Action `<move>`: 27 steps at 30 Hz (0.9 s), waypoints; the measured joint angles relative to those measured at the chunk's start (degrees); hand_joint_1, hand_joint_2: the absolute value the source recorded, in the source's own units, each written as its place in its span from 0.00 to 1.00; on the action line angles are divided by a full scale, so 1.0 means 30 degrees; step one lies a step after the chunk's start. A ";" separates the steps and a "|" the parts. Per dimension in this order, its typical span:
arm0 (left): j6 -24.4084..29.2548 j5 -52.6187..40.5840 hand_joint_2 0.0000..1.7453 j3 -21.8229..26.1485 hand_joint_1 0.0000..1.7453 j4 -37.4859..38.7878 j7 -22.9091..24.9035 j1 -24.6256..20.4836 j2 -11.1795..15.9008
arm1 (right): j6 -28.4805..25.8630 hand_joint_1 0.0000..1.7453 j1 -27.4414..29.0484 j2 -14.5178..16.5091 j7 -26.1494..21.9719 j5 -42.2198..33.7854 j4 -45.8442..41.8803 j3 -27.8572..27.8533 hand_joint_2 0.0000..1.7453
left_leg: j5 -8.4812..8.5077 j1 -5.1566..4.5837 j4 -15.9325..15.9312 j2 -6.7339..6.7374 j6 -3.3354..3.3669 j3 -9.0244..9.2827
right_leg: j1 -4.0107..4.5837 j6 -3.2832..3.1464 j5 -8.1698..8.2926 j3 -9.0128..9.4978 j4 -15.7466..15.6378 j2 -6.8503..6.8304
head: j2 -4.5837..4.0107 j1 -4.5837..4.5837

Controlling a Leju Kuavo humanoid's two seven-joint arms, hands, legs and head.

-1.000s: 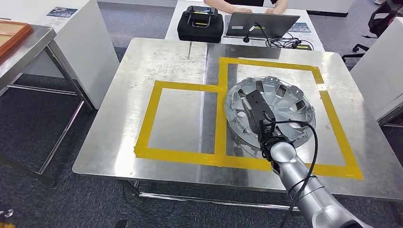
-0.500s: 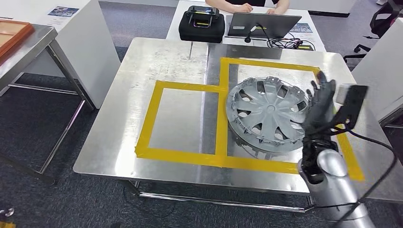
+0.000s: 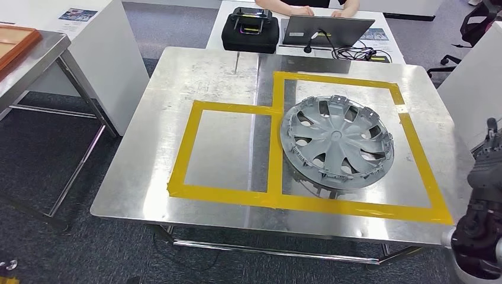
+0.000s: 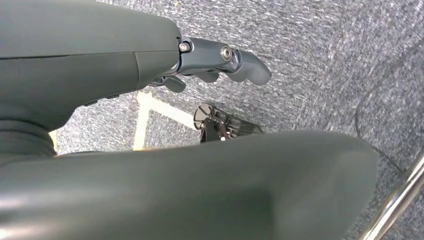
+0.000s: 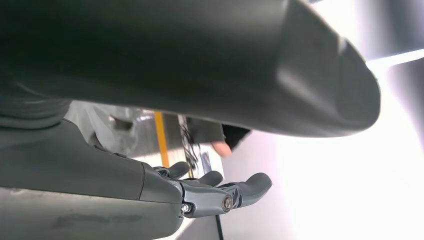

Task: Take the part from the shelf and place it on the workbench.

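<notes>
Right hand (image 3: 486, 163): at the desk's right edge in the head view, clear of the desk (image 3: 201, 71), fingers up. Right wrist view shows its fingers (image 5: 240, 189) spread and lightly curved, holding nothing. Left hand (image 4: 220, 62): hangs over grey carpet (image 4: 325, 45) in the left wrist view, fingers loosely apart, empty.

Part: a silver hubcap (image 3: 337, 141), lying face down on the desk, inside the right-hand rectangle of yellow tape (image 3: 278, 148), well apart from the right hand. Its left rim overlaps the tape strip between the two rectangles; otherwise within the outline. Placement judged done.

Handling, judged from appearance: thin moulded plastic, light, stiff across the spokes but likely to flex at the rim. Smooth painted face probably slippery. Rim clips look breakable. Best hold would be at the rim or through a spoke opening, fingers hooked under the edge.

Beyond: black case (image 3: 250, 28) and laptop (image 3: 327, 29) on the far table; a person's hands at the laptop.
</notes>
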 joint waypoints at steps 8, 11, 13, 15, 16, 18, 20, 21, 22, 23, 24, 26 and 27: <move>-0.0149 0.0572 0.00 0.0431 0.00 0.0031 -0.0094 0.0375 0.0084 | 0.0389 0.00 0.3184 -0.0926 -0.0316 -0.1558 -0.2488 -0.4494 0.00 | -0.0057 -0.0026 0.0019 0.0011 0.0036 -0.0005 | -0.0017 0.0015 -0.0001 0.0044 -0.0024 -0.0002 | 0.0000 0.0026; -0.0315 0.0767 0.00 0.0563 0.00 0.0036 0.0135 0.0433 0.0131 | 0.0820 0.00 0.4263 -0.0901 -0.0490 -0.1770 -0.3008 -0.5857 0.00 | -0.0119 -0.0092 0.0038 0.0013 0.0103 -0.0003 | -0.0069 0.0110 0.0002 0.0059 -0.0056 0.0002 | 0.0000 -0.0004; -0.0439 0.0858 0.00 0.0687 0.00 0.0036 0.0257 0.0448 0.0135 | 0.0967 0.00 0.4813 -0.0819 -0.0585 -0.1791 -0.3232 -0.6576 0.00 | -0.0148 -0.0141 0.0042 0.0013 0.0156 -0.0002 | -0.0119 0.0186 -0.0005 0.0063 -0.0061 0.0005 | 0.0000 -0.0027; -0.0541 0.0930 0.00 0.0814 0.00 0.0036 0.0299 0.0457 0.0142 | 0.1044 0.00 0.5234 -0.0741 -0.0648 -0.1788 -0.3374 -0.7138 0.00 | -0.0163 -0.0199 0.0040 0.0013 0.0232 0.0001 | -0.0180 0.0273 0.0007 0.0081 -0.0096 0.0008 | 0.0000 -0.0049; -0.0588 0.0960 0.00 0.0863 0.00 0.0036 0.0317 0.0457 0.0144 | 0.1073 0.00 0.5422 -0.0719 -0.0674 -0.1780 -0.3432 -0.7373 0.00 | -0.0132 -0.0197 -0.0018 0.0018 0.0301 0.0026 | -0.0201 0.0335 0.0010 0.0098 -0.0122 0.0008 | 0.0000 -0.0062; -0.0645 0.1014 0.00 0.0929 0.00 0.0036 0.0352 0.0458 0.0138 | 0.1133 0.00 0.5755 -0.0690 -0.0725 -0.1757 -0.3510 -0.7765 0.00 | 0.0040 -0.0124 -0.0236 0.0083 0.0462 0.0144 | -0.0228 0.0443 -0.0276 -0.0050 0.0172 -0.0015 | 0.0000 -0.0033; -0.0667 0.1047 0.00 0.0971 0.00 0.0036 0.0392 0.0457 0.0129 | 0.1182 0.00 0.5977 -0.0657 -0.0772 -0.1735 -0.3534 -0.8093 0.00 | 0.0198 -0.0066 -0.0403 0.0154 0.0587 0.0216 | -0.0234 0.0504 -0.1407 -0.0703 0.1765 -0.0045 | 0.0000 0.0139; -0.0672 0.1058 0.00 0.0989 0.00 0.0036 0.0410 0.0460 0.0127 | 0.1202 0.00 0.6099 -0.0626 -0.0794 -0.1731 -0.3536 -0.8249 0.00 | 0.0215 -0.0082 -0.0415 0.0163 0.0612 0.0193 | -0.0230 0.0520 -0.2155 -0.1176 0.3021 -0.0052 | 0.0000 0.0237; -0.0681 0.1067 0.00 0.1007 0.00 0.0038 0.0437 0.0464 0.0129 | 0.1224 0.00 0.6249 -0.0586 -0.0814 -0.1739 -0.3536 -0.8390 0.00 | 0.0226 -0.0103 -0.0407 0.0171 0.0627 0.0153 | -0.0234 0.0530 -0.2720 -0.1610 0.4209 -0.0053 | 0.0000 0.0308; -0.0694 0.1074 0.00 0.1029 0.00 0.0040 0.0472 0.0473 0.0129 | 0.1253 0.00 0.6416 -0.0535 -0.0836 -0.1759 -0.3534 -0.8512 0.00 | 0.0234 -0.0126 -0.0396 0.0176 0.0625 0.0114 | -0.0235 0.0533 -0.2980 -0.1850 0.4983 -0.0053 | 0.0000 0.0354; -0.0710 0.1082 0.00 0.1053 0.00 0.0040 0.0505 0.0481 0.0127 | 0.1306 0.00 0.6563 -0.0487 -0.0870 -0.1795 -0.3532 -0.8632 0.00 | 0.0243 -0.0142 -0.0377 0.0178 0.0617 0.0076 | -0.0235 0.0520 -0.2858 -0.1768 0.5060 -0.0054 | 0.0000 0.0383; -0.0750 0.1085 0.00 0.1096 0.00 0.0038 0.0545 0.0484 0.0113 | 0.1464 0.00 0.6770 -0.0425 -0.0950 -0.1904 -0.3528 -0.8881 0.00 | 0.0267 -0.0154 -0.0312 0.0177 0.0576 0.0016 | -0.0230 0.0435 -0.1856 -0.0588 0.3149 -0.0061 | 0.0000 0.0437; -0.0765 0.1087 0.00 0.1113 0.00 0.0037 0.0547 0.0480 0.0106 | 0.1543 0.00 0.6846 -0.0413 -0.0989 -0.1955 -0.3527 -0.9015 0.00 | 0.0286 -0.0164 -0.0274 0.0175 0.0526 -0.0009 | -0.0207 0.0362 -0.1471 0.0168 0.1836 -0.0067 | 0.0000 0.0463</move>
